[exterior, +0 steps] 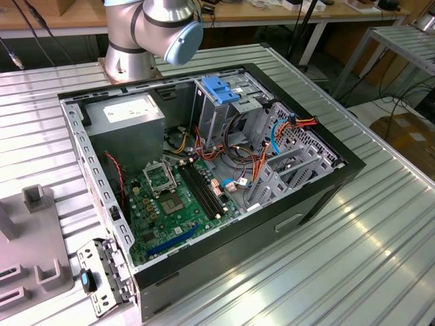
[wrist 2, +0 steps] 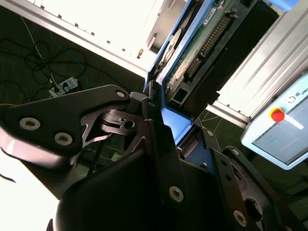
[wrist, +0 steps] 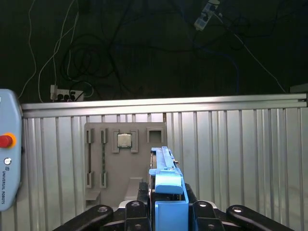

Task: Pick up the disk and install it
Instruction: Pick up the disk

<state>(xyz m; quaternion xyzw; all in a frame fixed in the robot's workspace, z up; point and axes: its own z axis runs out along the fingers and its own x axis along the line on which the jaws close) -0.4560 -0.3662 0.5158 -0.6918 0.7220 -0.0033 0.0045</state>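
In both wrist views my gripper [wrist: 166,214] is shut on the disk [wrist: 167,180], a flat drive in a bright blue carrier rail. The black fingers [wrist: 139,192] press on its two sides and the disk sticks out edge-on beyond them. The second wrist view shows the disk's green circuit-board face [wrist 2: 204,41] and blue rail [wrist 2: 174,120] between the gripper [wrist 2: 173,120] fingers. The disk hangs in the air above the slatted metal table [wrist: 240,159]. In the exterior view the open computer case [exterior: 319,197] lies on the table with its metal drive cage [exterior: 214,115] upright inside.
A grey fixture plate [wrist: 108,187] carrying a small chip lies on the table beyond the disk. A teach pendant [wrist: 7,159] with a red button sits nearby. The case holds a motherboard [exterior: 173,197], a grey power supply [exterior: 126,119] and loose cables [exterior: 272,136]. The arm's base [exterior: 146,34] stands behind it.
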